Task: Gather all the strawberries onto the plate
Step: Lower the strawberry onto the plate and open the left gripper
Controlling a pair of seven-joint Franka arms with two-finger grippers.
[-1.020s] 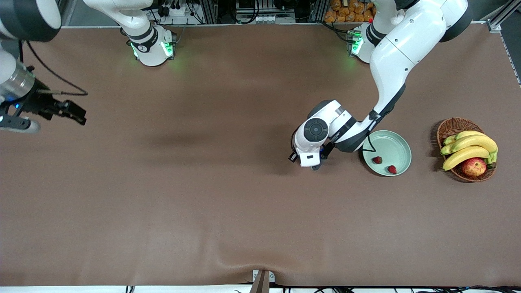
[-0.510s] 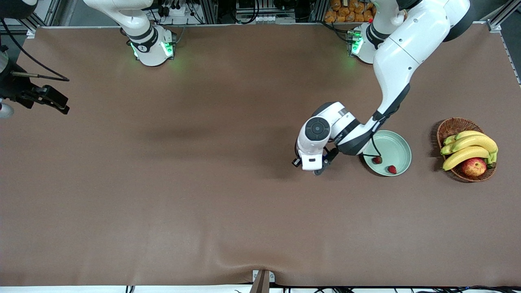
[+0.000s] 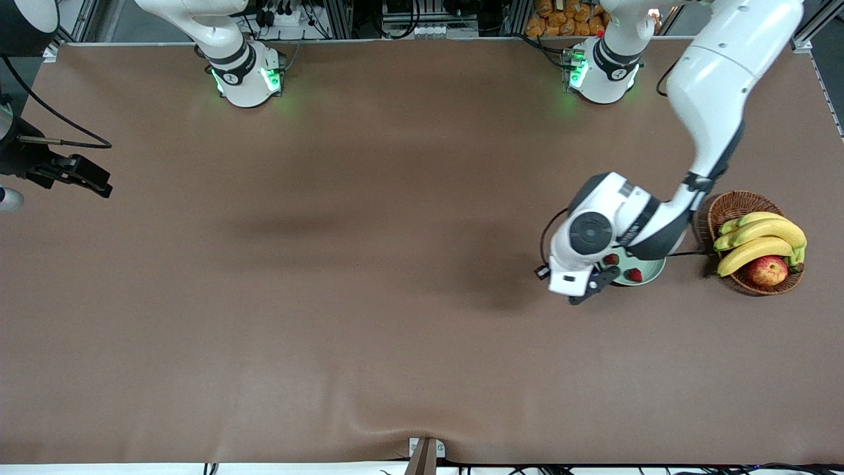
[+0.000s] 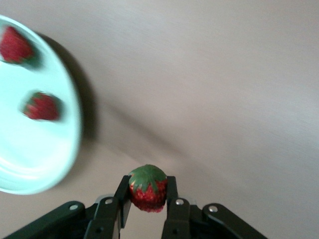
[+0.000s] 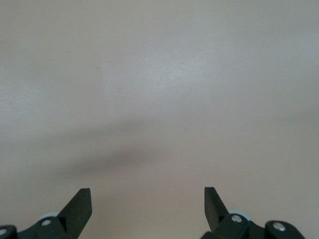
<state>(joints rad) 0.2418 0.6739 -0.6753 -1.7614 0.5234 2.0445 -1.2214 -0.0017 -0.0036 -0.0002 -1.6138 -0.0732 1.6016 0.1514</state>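
My left gripper (image 3: 589, 291) is shut on a strawberry (image 4: 147, 191), red with a green top, and holds it above the bare table just beside the plate's rim. The pale mint-green plate (image 3: 651, 269) is mostly covered by my left wrist in the front view; it also shows in the left wrist view (image 4: 35, 154). Two strawberries lie in it (image 3: 612, 258) (image 3: 634, 274), also seen in the left wrist view (image 4: 15, 45) (image 4: 42, 106). My right gripper (image 3: 79, 173) is open and empty over the table edge at the right arm's end; its jaws (image 5: 148, 204) stand wide apart over bare table.
A brown wicker basket (image 3: 732, 206) with bananas (image 3: 758, 241) and a red-yellow apple (image 3: 767, 270) stands beside the plate toward the left arm's end. The brown mat has a ridge near the front edge (image 3: 395, 429).
My left arm has swung toward its own end of the table, carrying the strawberry from the mat to the plate's rim and covering most of the plate. My right gripper stayed at the table edge.
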